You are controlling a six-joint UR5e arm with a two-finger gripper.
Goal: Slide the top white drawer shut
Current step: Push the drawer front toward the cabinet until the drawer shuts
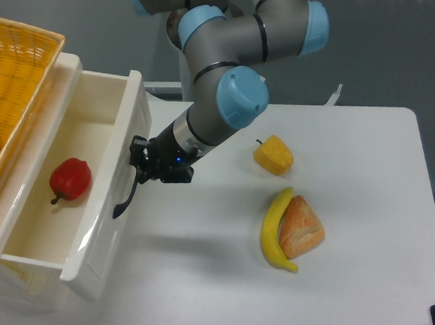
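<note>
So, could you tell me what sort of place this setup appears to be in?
Most likely a robotics lab test bench, not a real kitchen: an industrial arm with its gripper at the top white drawer, on a bare white table, with toy-like food such as a banana.
</note>
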